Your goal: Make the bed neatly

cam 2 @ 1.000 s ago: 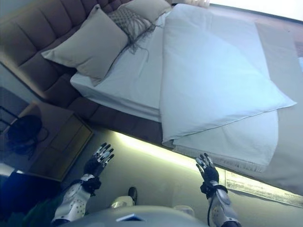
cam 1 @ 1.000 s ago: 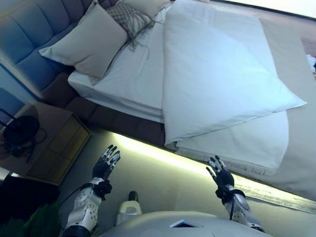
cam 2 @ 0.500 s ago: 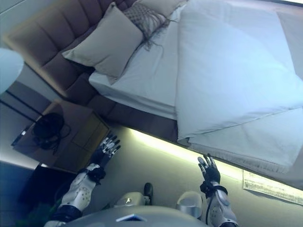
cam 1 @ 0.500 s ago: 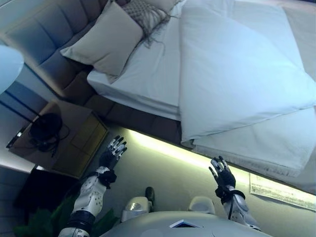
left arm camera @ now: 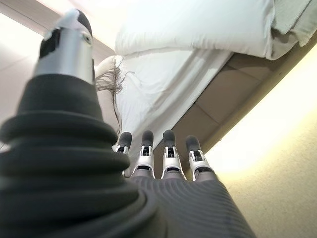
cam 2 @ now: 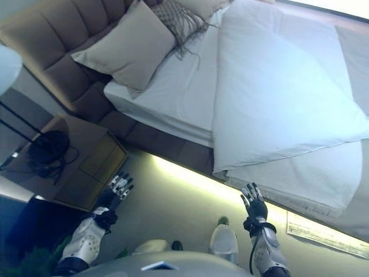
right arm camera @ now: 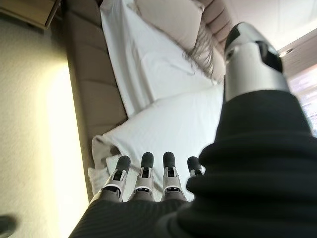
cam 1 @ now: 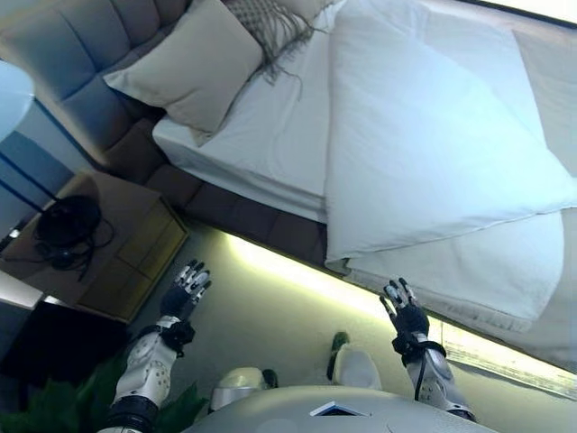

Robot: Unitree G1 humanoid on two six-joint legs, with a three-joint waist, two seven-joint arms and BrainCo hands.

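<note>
The white duvet point(cam 1: 433, 153) lies folded back across the bed point(cam 1: 270, 135), its corner overhanging the edge at 10 o'clock of the right hand point(cam 1: 407, 317). Left hand point(cam 1: 183, 291) and right: fingers straight, empty. Judged soft, bulky, light; grip the hanging corner.

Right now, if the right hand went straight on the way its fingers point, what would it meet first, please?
Probably the overhanging edge of the folded white duvet: the right hand, fingers straight, points at it across bare floor, though depth is unclear.
</note>
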